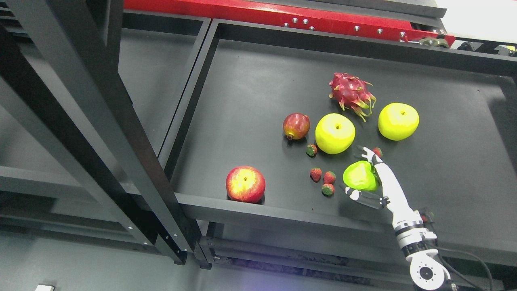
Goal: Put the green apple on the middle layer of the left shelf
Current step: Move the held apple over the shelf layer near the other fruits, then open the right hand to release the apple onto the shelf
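Green apple [359, 176] sits between open fingers of right hand [369, 176] on rt shelf tray [250, 81]; strawberries [323, 176] at its 9 o'clock.

Single head view, looking steeply down and slightly rightward from above onto a dark shelf tray [250, 89]. Tilted, so tray edges run diagonally across the picture. Close enough to fill most of it with the tray; black frame post [101, 121] very near at left, red beam [282, 14] along the top, floor [80, 266] visible at lower left.
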